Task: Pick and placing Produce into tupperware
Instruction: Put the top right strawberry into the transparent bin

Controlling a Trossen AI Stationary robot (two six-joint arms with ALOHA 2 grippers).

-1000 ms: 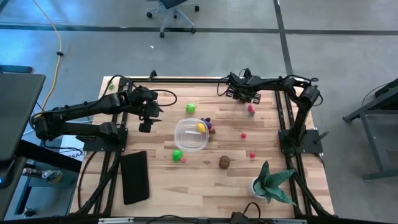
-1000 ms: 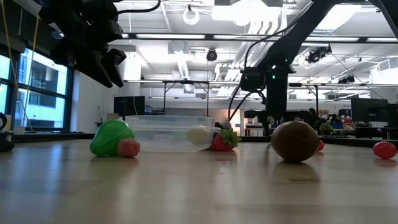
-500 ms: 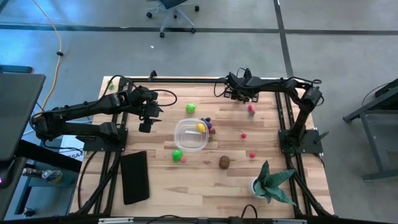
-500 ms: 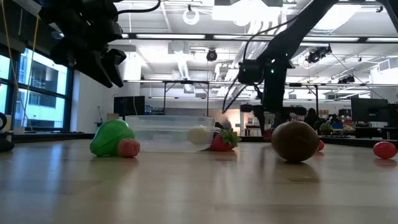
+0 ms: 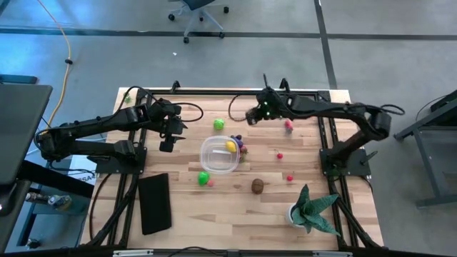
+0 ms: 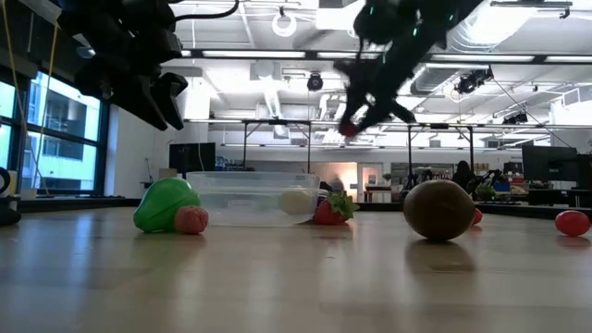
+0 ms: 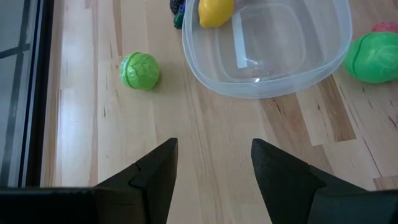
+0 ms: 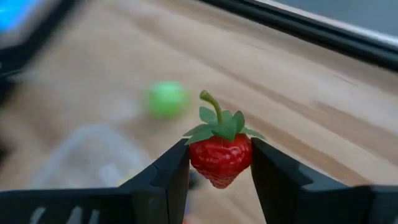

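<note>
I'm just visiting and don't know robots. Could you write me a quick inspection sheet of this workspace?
Surface: wooden table, scattered toys.
Job's things: clear tub holds a yellow fruit; green ball, brown fruit and others outside.
Clutter: black slab, potted plant.
Grippers: right pincer grips a strawberry in the air; left pincer open, empty, beside the tub.
Cables: yellow cord on floor.
Surroundings: office chair.

Robotics laboratory in an open industrial hall.
A framed wooden tabletop (image 5: 235, 207) stands on grey concrete floor (image 5: 214, 61) beside an office chair (image 5: 198, 10); beyond it, exposed ceiling ducts (image 6: 268, 92), strip lights (image 6: 236, 54), tall windows (image 6: 55, 139) and further equipment-laden benches (image 6: 518, 199).
</note>
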